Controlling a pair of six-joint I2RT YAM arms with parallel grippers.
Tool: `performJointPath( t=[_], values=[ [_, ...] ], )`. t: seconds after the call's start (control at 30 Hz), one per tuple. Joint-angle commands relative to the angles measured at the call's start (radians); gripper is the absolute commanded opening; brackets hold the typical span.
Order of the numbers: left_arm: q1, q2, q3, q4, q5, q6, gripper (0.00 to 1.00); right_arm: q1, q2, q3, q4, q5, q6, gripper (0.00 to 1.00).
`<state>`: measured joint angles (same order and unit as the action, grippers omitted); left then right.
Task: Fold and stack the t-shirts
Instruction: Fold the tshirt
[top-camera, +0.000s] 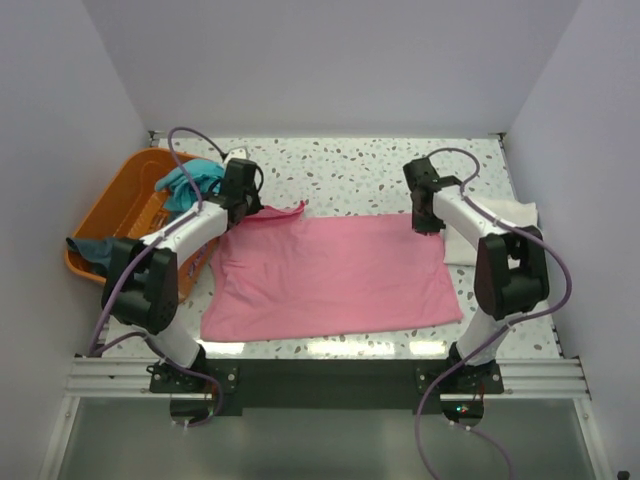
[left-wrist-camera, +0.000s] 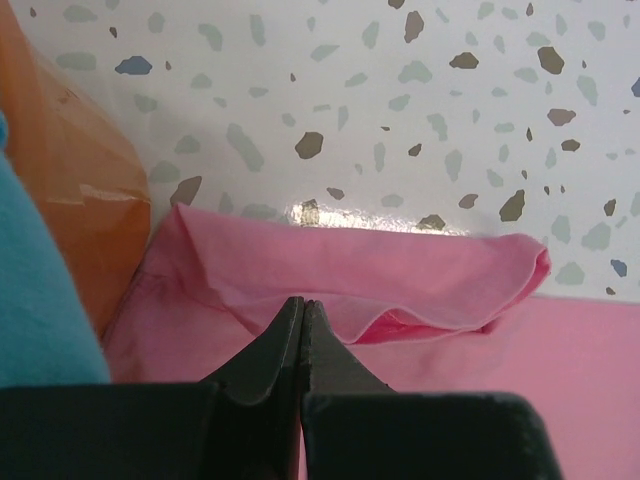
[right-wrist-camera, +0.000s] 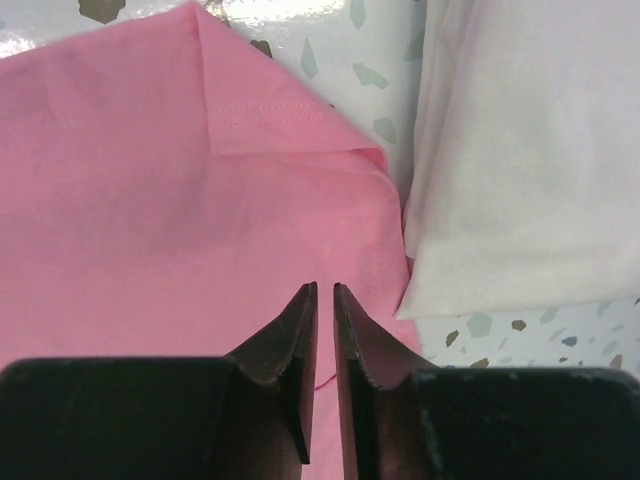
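The pink t-shirt (top-camera: 330, 275) lies spread on the surface (top-camera: 350, 170), and the arms are at its two far corners, so I judge that the first fold of this shirt is the step in hand.

The left fingers (left-wrist-camera: 282, 350) are pressed together. A rolled pink sleeve lies just ahead of their tips, but I cannot tell if any cloth is pinched. The right fingers (right-wrist-camera: 290, 340) are almost together, with only a thin slit between them. They are above the pink corner, and nothing clearly sits in the slit.

The folded cream-white t-shirt (right-wrist-camera: 520, 150) lies just to the right of the right fingers. To the left of the left fingers is the orange basket (top-camera: 130, 205), with the teal t-shirt (top-camera: 185, 185) and a dark t-shirt (top-camera: 90, 247) in it.

For the next move, I think both corners need a sure hold and must then be carried together toward the near edge.
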<state>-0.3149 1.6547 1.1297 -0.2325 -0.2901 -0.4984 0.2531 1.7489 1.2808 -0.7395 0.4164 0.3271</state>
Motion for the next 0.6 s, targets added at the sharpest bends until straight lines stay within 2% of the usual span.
performJointPath(
  t=[0.0, 0.03, 0.27, 0.4, 0.57],
  values=[
    [-0.003, -0.006, 0.021, 0.039, 0.005, -0.017, 0.0, 0.003, 0.052, 0.066, 0.029, -0.031, -0.039, 0.18],
    [-0.003, 0.007, 0.037, 0.032, 0.009, -0.019, 0.0, 0.003, 0.069, 0.084, 0.026, -0.034, -0.042, 0.22],
    [-0.004, 0.002, 0.036, 0.032, 0.011, -0.019, 0.0, 0.005, 0.218, 0.201, 0.032, -0.033, -0.085, 0.29],
    [-0.004, 0.004, 0.036, 0.036, 0.009, -0.017, 0.0, 0.003, 0.27, 0.245, 0.038, -0.042, -0.094, 0.38],
    [-0.004, 0.02, 0.042, 0.035, 0.008, -0.017, 0.0, 0.002, 0.304, 0.265, 0.048, -0.041, -0.097, 0.4]
  ],
)
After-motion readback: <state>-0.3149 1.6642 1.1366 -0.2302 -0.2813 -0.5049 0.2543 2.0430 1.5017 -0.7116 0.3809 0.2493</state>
